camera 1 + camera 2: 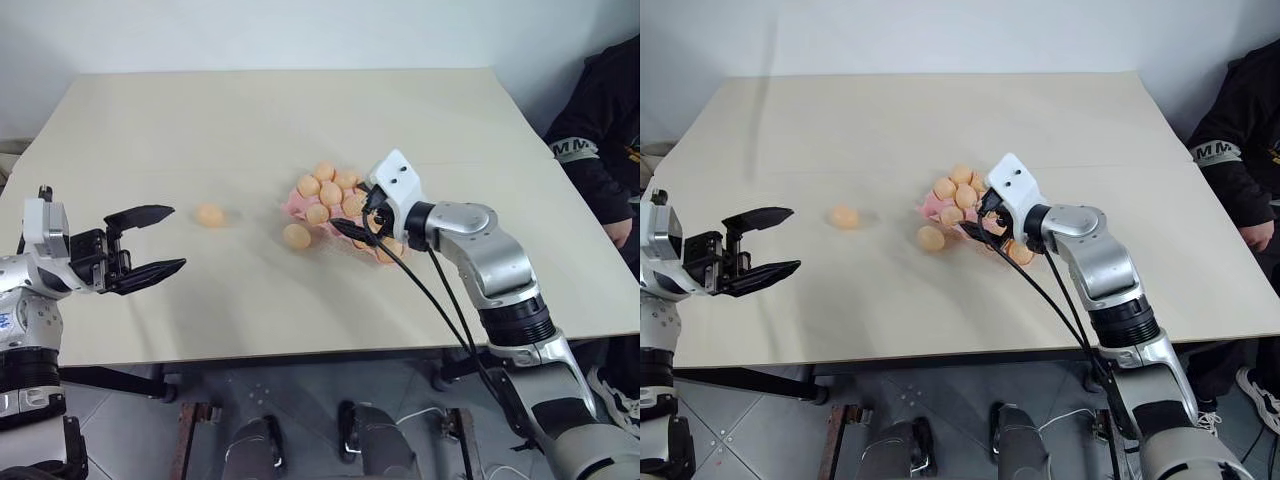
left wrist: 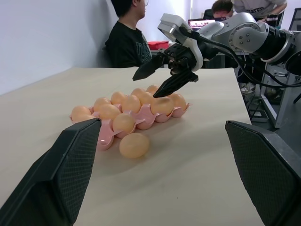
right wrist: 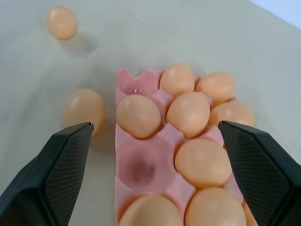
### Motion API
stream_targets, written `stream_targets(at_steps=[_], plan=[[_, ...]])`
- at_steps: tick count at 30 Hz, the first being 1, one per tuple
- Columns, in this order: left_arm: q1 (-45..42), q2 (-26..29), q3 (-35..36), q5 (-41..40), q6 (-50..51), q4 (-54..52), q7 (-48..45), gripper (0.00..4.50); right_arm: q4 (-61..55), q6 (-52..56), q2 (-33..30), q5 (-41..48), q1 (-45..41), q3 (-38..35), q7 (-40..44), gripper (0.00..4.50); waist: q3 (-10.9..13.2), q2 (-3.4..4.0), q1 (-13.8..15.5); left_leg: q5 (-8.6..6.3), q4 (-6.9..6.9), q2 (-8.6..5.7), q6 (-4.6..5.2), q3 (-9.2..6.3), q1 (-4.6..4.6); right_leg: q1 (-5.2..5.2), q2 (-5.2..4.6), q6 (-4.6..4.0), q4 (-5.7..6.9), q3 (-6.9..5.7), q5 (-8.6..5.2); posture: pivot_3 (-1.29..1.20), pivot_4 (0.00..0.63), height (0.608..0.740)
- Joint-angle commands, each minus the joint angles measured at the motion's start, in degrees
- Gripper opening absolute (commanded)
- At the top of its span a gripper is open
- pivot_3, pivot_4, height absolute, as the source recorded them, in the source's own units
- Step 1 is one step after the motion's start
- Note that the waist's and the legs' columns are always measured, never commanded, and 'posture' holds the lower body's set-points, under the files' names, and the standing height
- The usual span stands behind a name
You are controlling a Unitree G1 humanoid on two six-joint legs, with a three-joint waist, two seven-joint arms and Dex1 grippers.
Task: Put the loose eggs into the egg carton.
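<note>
- Fingers on your right gripper (image 1: 362,221) stand spread wide with nothing between them, poised just above the egg carton (image 3: 141,155); your left gripper (image 1: 147,246) is likewise spread and empty, held over the near left part of the table (image 1: 250,110).
- Your carton lies near the table's middle, most cups filled with eggs. The right wrist view shows at least one bare cup (image 3: 139,170) on the side facing the loose eggs, and a second at the far corner (image 3: 137,84).
- Two loose eggs remain out. The nearer egg (image 1: 297,236) sits just beside the carton's left edge, possibly touching it. The farther egg (image 1: 209,215) lies alone on the tabletop, well apart from the carton, between it and your left gripper.
- Judged from position, the egg by the carton falls to your right gripper: it lies to the left of those fingers and a little lower, close by. The lone egg is nearer your left gripper, ahead of it and to its right.
- Long axes of both eggs cannot be read reliably.
- A person (image 1: 610,130) sits at the right table edge, apart from the work.
</note>
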Motion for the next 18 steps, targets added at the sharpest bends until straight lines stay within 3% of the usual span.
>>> stream_targets(at_steps=[1, 6, 10, 18], plan=[[-0.28, 0.01, 1.39, -0.09, -0.81, -0.29, -2.40, 4.50, -2.01, -2.10, -0.97, 1.32, -0.47, -2.63, 0.95, 4.47, 0.00, 0.00, -0.02, 0.00, 0.00, 0.00, 0.00, 0.00, 0.00, 0.00, 0.00, 0.00, 0.00, 0.00, 0.00, 0.00, 0.150, 0.740], [-0.14, -0.74, 1.39, -0.38, -0.91, -0.77, -2.12, 4.50, 1.85, -2.66, 3.02, 1.11, -3.84, -2.14, -1.24, 4.47, 0.00, 0.00, -0.20, 0.01, 0.01, 0.00, -0.01, 0.02, 0.02, 0.00, 0.00, 0.00, 0.04, 0.01, 0.00, 0.00, 0.150, 0.740], [-0.30, -0.72, 1.42, -0.43, -0.73, -0.82, -2.59, 4.50, 6.25, -0.62, 10.04, 0.02, -5.96, -1.42, -6.93, 4.47, 0.00, 0.00, -0.39, 0.05, 0.04, 0.02, -0.05, 0.02, 0.07, -0.02, 0.01, -0.04, 0.20, 0.02, -0.02, 0.00, 0.150, 0.740], [0.69, -0.42, 2.09, -0.72, -0.63, -1.86, -2.35, 4.50, 9.25, -2.08, 19.25, -2.37, -3.72, 1.09, -14.11, 4.47, -0.02, -0.03, -0.22, 0.07, 0.07, 0.00, -0.06, 0.00, 0.05, -0.03, -0.03, -0.09, 0.31, 0.02, -0.05, 0.00, 0.150, 0.740]])
